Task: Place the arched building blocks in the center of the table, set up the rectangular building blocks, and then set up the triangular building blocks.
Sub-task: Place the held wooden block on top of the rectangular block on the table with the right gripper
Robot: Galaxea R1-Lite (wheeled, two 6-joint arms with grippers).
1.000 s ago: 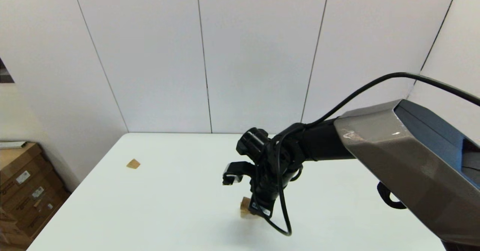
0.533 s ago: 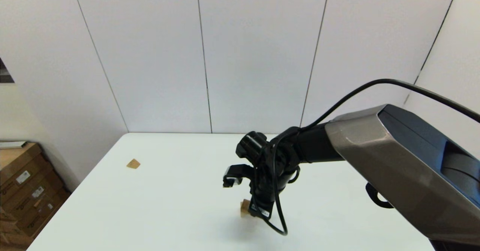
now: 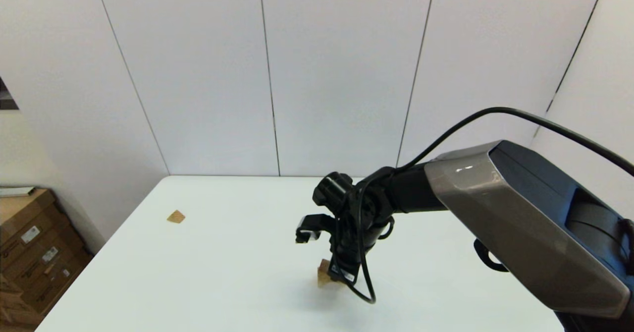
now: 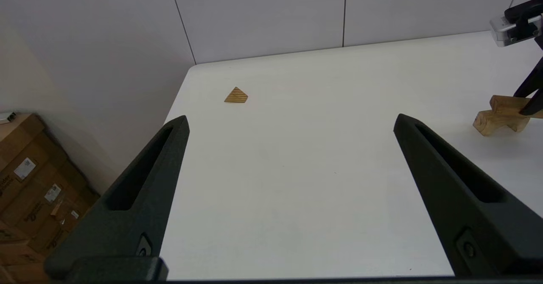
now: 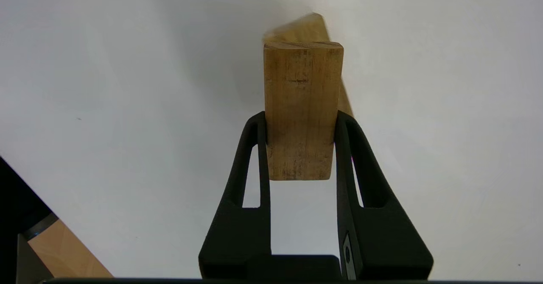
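The right gripper (image 5: 300, 127) has its fingers clamped on the rectangular building blocks (image 5: 302, 106), holding the bar over the arched building blocks (image 4: 498, 118) near the middle of the worktop (image 3: 223, 272); it looks to be touching the arch, though I can't be sure. The left gripper (image 4: 290, 123) hangs above the worktop's left side, fingers spread wide and empty. The triangular building blocks (image 3: 176, 216) lies flat near the far left edge.
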